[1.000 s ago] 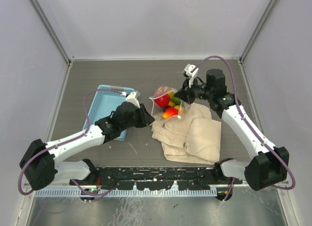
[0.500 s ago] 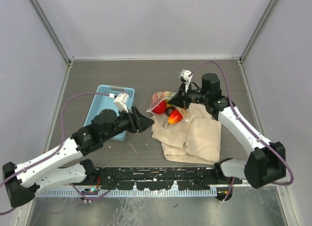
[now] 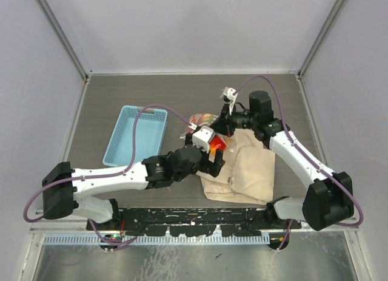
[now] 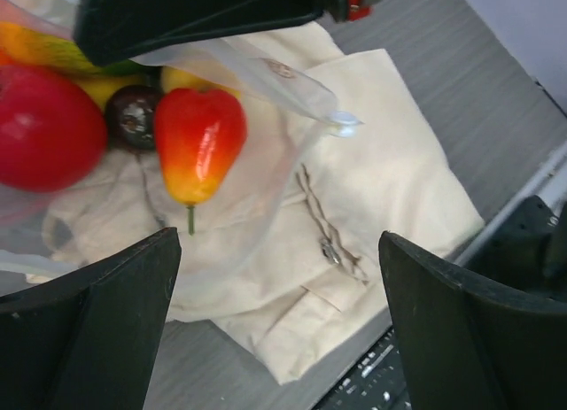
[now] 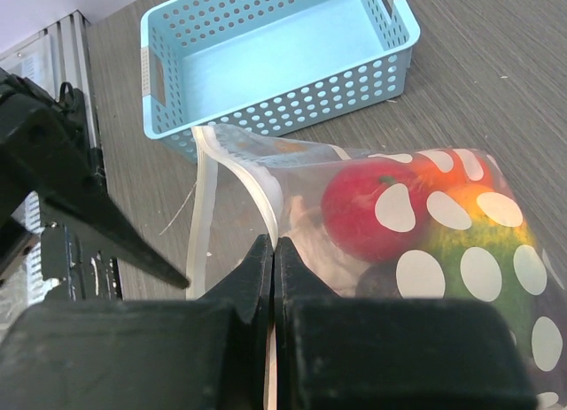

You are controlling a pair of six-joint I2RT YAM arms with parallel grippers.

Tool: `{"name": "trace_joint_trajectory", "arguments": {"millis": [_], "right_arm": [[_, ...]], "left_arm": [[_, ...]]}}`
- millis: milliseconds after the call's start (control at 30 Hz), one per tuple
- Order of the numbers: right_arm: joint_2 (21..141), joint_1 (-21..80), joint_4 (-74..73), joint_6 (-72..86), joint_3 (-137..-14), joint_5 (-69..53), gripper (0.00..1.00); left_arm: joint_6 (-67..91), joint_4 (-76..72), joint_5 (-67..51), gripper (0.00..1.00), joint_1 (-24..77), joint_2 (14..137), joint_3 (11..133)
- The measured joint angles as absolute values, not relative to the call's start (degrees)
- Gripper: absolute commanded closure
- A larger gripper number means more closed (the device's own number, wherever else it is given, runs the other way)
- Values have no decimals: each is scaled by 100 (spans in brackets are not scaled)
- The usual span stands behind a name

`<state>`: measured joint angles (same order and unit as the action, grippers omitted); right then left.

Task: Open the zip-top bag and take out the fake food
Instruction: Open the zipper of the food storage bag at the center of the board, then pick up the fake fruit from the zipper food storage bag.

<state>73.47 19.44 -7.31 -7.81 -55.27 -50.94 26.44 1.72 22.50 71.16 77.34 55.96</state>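
The zip-top bag [image 5: 416, 228] sits mid-table, on the far-left corner of a beige cloth bag [image 3: 242, 169]. Its long axis runs near to far, with the gaping mouth toward the near side. The fake food [image 4: 199, 140] lies inside: a red apple, an orange-red pepper, a dark maroon ball and yellow and green pieces.

The right gripper [image 5: 273, 251] is pressed together on the mouth's rim, its arm reaching far and then bending left.

The left gripper [image 4: 279, 242] is spread wide just near of the mouth and holds nothing. Its arm stretches low from near-left towards the right.

A light blue basket [image 3: 121, 148] stands well left on the table [image 3: 151, 93].
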Motion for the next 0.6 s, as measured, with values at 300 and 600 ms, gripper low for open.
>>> {"name": "trace_joint_trajectory", "arguments": {"millis": [300,600], "right_arm": [[7467,1970,-797,-781,-5529,-5157,99],[7555,1977,-884,-790,-5531,-5155,99]], "left_arm": [[2655,-517,1894,29,6239,7950,5428],[2917,-607,1310,20,5909,8455,5426]]}}
